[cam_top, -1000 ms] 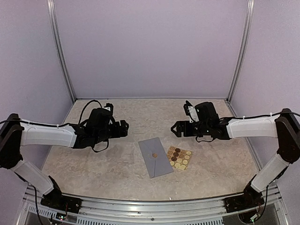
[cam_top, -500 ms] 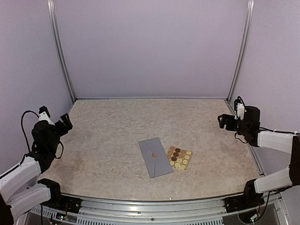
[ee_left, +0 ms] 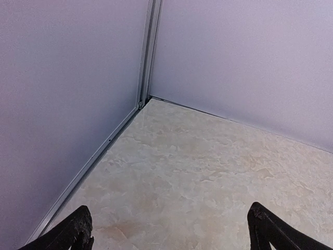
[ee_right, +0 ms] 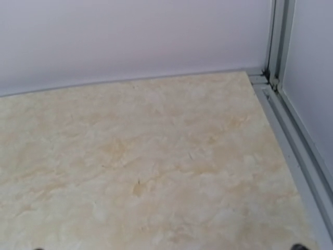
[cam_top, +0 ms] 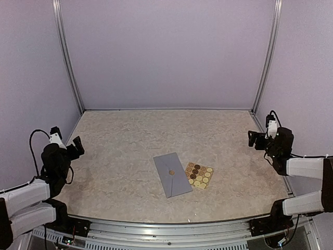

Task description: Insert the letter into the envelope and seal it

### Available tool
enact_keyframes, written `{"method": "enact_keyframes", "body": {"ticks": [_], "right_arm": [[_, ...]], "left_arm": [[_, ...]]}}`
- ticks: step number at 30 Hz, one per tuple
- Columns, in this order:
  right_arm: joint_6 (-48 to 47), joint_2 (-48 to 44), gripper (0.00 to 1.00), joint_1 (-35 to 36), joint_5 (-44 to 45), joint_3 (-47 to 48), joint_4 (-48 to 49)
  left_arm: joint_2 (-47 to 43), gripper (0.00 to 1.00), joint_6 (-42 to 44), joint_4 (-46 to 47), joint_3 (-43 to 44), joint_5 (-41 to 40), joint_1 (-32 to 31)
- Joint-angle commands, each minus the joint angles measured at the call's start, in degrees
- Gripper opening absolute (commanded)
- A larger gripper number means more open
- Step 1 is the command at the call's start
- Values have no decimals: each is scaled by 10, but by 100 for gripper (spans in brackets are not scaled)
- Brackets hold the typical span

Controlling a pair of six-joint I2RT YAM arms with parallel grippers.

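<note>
Sticker sheet (cam_top: 199, 175) lies just beside the envelope (cam_top: 172, 174); left end effector (cam_top: 67, 139) spread wide, right end effector (cam_top: 258, 137) seemingly too.

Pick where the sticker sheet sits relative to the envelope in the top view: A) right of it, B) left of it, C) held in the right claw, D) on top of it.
A: the sticker sheet lies flat on the table beside the right edge of the envelope.

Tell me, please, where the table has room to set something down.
The far half of the table behind the envelope is bare; so are the stretches from envelope to left gripper and sticker sheet to right gripper. Only the centre is crowded.
</note>
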Motion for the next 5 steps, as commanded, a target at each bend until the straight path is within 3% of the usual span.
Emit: {"method": "enact_keyframes", "body": {"ticks": [1,5], "right_arm": [[-7,5,99,-8,2,-4,33],[-6,11,99,-7,4,-4,36]], "left_arm": [[-1,99,12,31,1,1,4],[2,99,9,33,1,2,4]]}}
